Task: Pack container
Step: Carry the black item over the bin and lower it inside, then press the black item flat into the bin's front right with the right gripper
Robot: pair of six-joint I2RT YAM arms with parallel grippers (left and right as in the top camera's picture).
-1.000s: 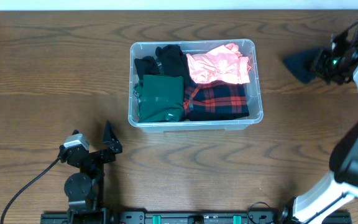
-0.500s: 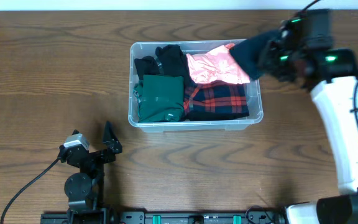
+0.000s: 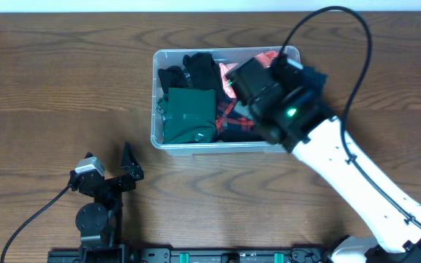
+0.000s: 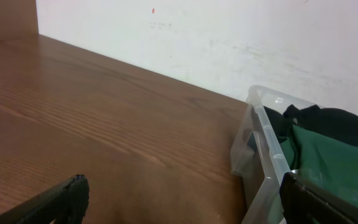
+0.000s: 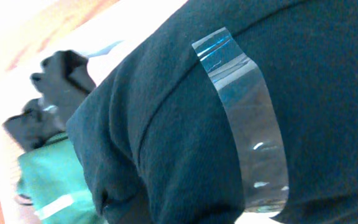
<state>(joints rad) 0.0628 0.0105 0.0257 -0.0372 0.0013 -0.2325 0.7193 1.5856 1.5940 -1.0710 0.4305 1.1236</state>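
Right gripper point(image 3: 267, 93) is clamping a dark garment point(image 5: 166, 124) over the 3 o'clock half of the container point(image 3: 154, 109). Container is sitting toward the table's point(image 3: 50, 88) 12 o'clock. Left gripper point(image 3: 108, 166) is resting at 7 o'clock, spread wide and empty.

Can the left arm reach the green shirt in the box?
Probably yes. The green shirt lies uncovered on the container's side nearest the left gripper, and the right gripper, holding a dark cloth, hangs over the far side.
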